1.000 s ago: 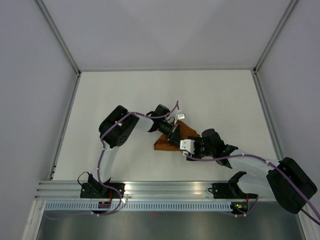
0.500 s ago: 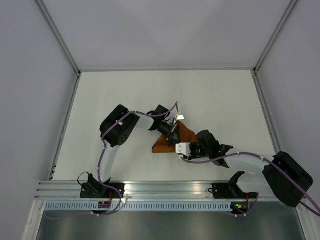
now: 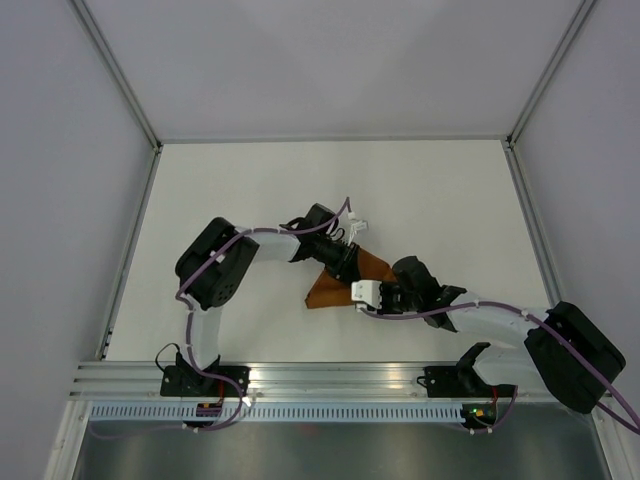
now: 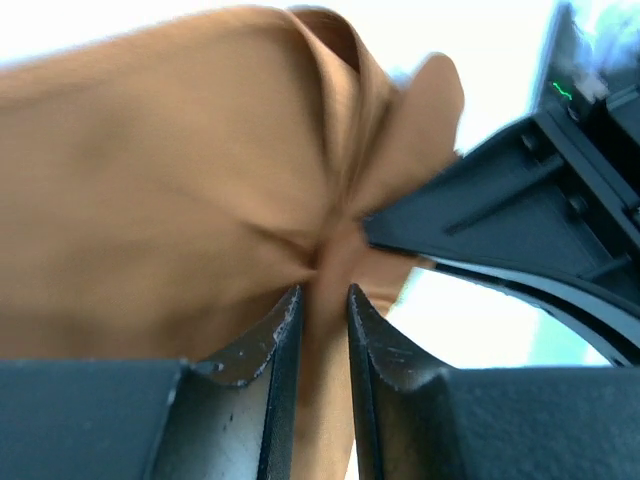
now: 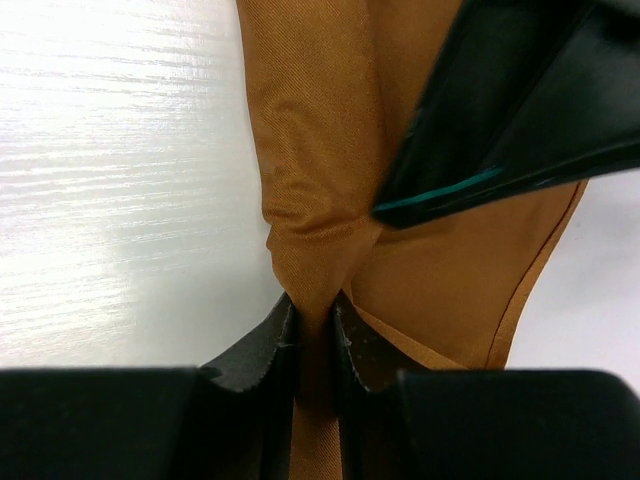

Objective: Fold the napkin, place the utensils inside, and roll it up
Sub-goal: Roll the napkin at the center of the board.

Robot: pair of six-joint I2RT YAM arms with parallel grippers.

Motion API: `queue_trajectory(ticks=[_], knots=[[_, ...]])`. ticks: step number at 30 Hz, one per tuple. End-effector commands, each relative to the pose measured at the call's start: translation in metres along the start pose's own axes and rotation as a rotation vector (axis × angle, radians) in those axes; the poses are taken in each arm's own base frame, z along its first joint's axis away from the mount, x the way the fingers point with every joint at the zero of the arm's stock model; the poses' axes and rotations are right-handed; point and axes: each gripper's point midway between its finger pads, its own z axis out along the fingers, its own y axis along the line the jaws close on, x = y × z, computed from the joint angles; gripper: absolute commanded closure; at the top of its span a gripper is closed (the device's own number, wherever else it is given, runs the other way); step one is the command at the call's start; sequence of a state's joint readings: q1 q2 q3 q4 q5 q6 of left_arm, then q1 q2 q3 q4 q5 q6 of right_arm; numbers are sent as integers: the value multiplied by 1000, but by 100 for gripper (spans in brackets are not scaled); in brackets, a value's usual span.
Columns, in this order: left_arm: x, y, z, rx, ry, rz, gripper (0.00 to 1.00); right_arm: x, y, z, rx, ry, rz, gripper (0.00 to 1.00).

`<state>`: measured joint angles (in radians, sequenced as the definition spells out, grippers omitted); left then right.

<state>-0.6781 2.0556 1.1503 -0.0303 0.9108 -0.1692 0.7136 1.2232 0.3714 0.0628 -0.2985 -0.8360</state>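
Note:
The rust-orange napkin (image 3: pixel 325 291) lies bunched in a narrow folded shape at mid-table. Both grippers meet over its middle. My left gripper (image 3: pixel 348 268) reaches in from the upper left. In the left wrist view its jaws (image 4: pixel 325 295) stand only narrowly apart, and a gathered ridge of napkin (image 4: pixel 180 180) fills the gap. My right gripper (image 3: pixel 357 284) comes in from the right. Its jaws (image 5: pixel 315 305) pinch a tapered fold of the napkin (image 5: pixel 320 130). The other arm's black finger (image 5: pixel 520 110) hangs close above. No utensils are seen in any view.
The white table (image 3: pixel 250 190) is ringed by grey walls and a metal rail (image 3: pixel 330 378) at the near edge, where both arm bases are bolted. The right arm's black finger (image 4: pixel 520 210) crowds the right side of the left wrist view.
The right gripper stayed at the napkin and closed on a fold. The left arm's elbow swung out to the left, and its jaws eased slightly apart around the cloth.

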Motion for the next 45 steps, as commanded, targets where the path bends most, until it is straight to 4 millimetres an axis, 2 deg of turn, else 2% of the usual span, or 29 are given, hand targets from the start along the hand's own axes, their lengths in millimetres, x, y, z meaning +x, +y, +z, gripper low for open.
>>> queue_trajectory(ticks=[1, 2, 3, 4, 5, 6, 7, 8, 9, 10, 12, 13, 14, 15, 16, 17, 19, 21, 22, 25, 26, 31, 32, 34, 35, 37, 38, 39, 45], knots=[[-54, 21, -35, -296, -231, 70, 71, 14, 18, -5, -73, 53, 93, 86], [-61, 30, -46, -387, -286, 56, 72, 12, 18, -5, -84, 42, 101, 86], [-79, 16, -64, -422, -375, 91, 72, 14, 15, -6, -81, 41, 116, 86], [-74, 21, -74, -474, -436, 72, 72, 15, 16, -6, -92, 41, 125, 86], [-82, 27, -93, -569, -532, 74, 71, 14, 14, -7, -95, 37, 134, 86], [-98, 1, -120, -586, -652, 122, 71, 15, 13, -7, -102, 32, 147, 86], [-80, 6, -127, -640, -677, 112, 69, 15, 14, -8, -111, 33, 151, 86], [-93, 1, -155, -746, -803, 156, 68, 16, 14, -7, -120, 32, 158, 86], [-93, -14, -159, -766, -837, 202, 65, 15, 11, -8, -118, 27, 164, 87], [-92, -30, -175, -785, -890, 256, 63, 14, 12, -8, -133, 20, 172, 86], [-95, -41, -191, -793, -954, 260, 58, 13, 10, -7, -142, 17, 182, 87], [-101, -56, -203, -777, -1007, 248, 56, 14, 11, -7, -149, 18, 184, 87], [-103, -56, -214, -805, -1050, 212, 56, 14, 9, -5, -153, 19, 187, 87], [-104, -58, -221, -811, -1079, 175, 62, 15, 8, -6, -154, 22, 193, 87], [-111, -73, -234, -781, -1138, 136, 60, 15, 9, -6, -157, 22, 196, 87], [-112, -75, -240, -792, -1159, 108, 57, 15, 8, -6, -158, 21, 199, 87], [-122, -91, -250, -794, -1155, 163, 65, 14, 7, -6, -160, 22, 203, 87], [-123, -96, -247, -805, -1079, 191, 66, 15, 7, -5, -172, 25, 214, 87], [-131, -105, -252, -815, -1068, 250, 68, 15, 7, -5, -176, 25, 219, 87], [-122, -105, -241, -826, -1051, 340, 67, 15, 7, -5, -196, 28, 239, 87], [-119, -107, -238, -841, -1059, 356, 58, 15, 5, -5, -203, 24, 250, 87], [-99, -82, -210, -983, -949, 414, 48, 19, 11, -5, -290, 44, 306, 87], [-95, -85, -198, -979, -925, 440, 40, 18, 7, -4, -296, 43, 311, 87], [-87, -79, -186, -1018, -891, 466, 34, 20, 14, -4, -350, 50, 350, 87], [-87, -85, -181, -997, -908, 475, 31, 19, 8, -4, -352, 46, 357, 87], [-74, -80, -172, -974, -897, 488, 29, 21, 14, -4, -406, 51, 397, 87], [-75, -86, -172, -948, -922, 523, 25, 21, 8, -4, -406, 45, 407, 87], [-63, -78, -165, -938, -883, 553, 22, 22, 10, -5, -423, 52, 420, 87], [-29, -69, -129, -844, -735, 670, 8, 30, 6, -2, -481, 63, 485, 88]])
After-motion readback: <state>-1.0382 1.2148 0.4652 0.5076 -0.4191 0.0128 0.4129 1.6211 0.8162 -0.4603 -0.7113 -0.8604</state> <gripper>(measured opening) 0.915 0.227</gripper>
